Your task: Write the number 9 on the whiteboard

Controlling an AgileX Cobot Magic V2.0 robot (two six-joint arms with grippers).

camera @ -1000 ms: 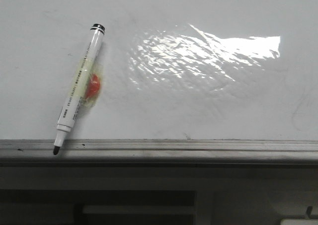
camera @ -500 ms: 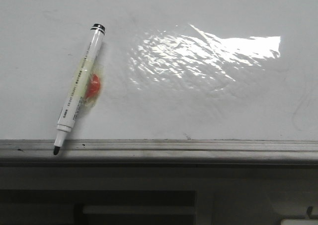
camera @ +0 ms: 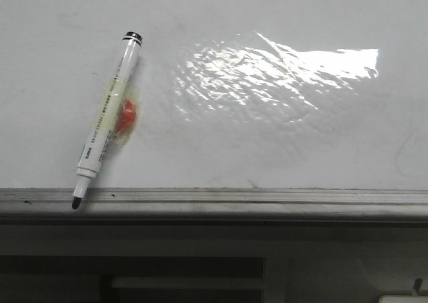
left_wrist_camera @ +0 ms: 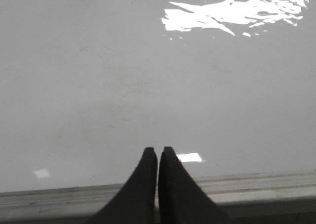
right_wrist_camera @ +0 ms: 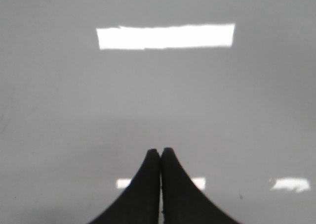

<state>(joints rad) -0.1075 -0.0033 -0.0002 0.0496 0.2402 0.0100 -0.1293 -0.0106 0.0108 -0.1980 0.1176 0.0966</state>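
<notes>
The whiteboard (camera: 281, 149) fills the front view, glossy white with a wrinkled glare patch and faint grey smudges. No number 9 shows on it. A white marker (camera: 107, 119) with a black tip lies slanted at the left, uncapped, tip down on the grey metal ledge (camera: 267, 197). An orange blob with yellowish tape (camera: 124, 116) sits at its middle. Neither gripper shows in the front view. My left gripper (left_wrist_camera: 157, 150) is shut and empty above the board near the ledge (left_wrist_camera: 266, 184). My right gripper (right_wrist_camera: 161, 151) is shut and empty over bare board (right_wrist_camera: 158, 95).
Below the ledge runs a dark gap with a grey frame (camera: 200, 243). A pale object corner (camera: 401, 299) shows at the bottom right of the front view. A faint curved smudge (camera: 401, 146) marks the board's right side.
</notes>
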